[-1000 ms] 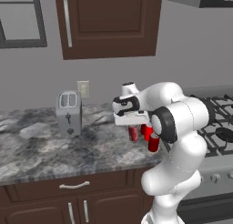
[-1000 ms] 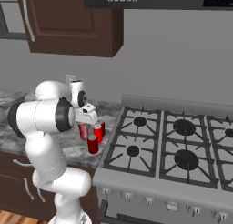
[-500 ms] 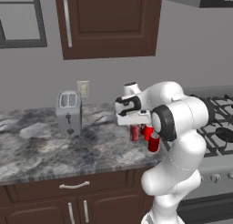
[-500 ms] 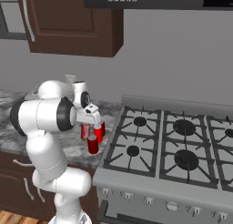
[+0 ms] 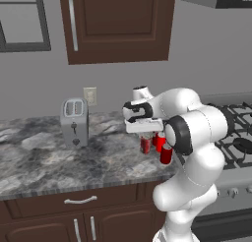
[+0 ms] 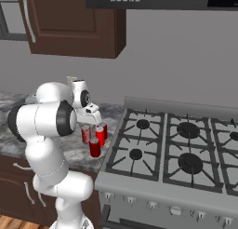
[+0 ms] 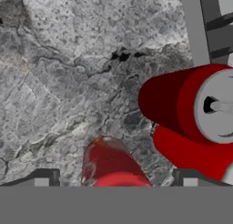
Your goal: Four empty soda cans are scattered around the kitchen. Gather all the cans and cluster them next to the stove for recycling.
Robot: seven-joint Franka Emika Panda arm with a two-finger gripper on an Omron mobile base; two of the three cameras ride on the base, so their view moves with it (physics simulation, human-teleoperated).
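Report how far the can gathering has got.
Done: at least three soda cans stand clustered on the counter beside the stove. In hand: nothing; the gripper is open over one can, clear of its sides. Left: I cannot count a fourth can for sure; if missing, fetch it.

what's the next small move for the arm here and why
Probably lift the pincer straight up. Its jaws stand open around the can just set on the counter by two others, beside the stove, so a sideways pull could topple them.
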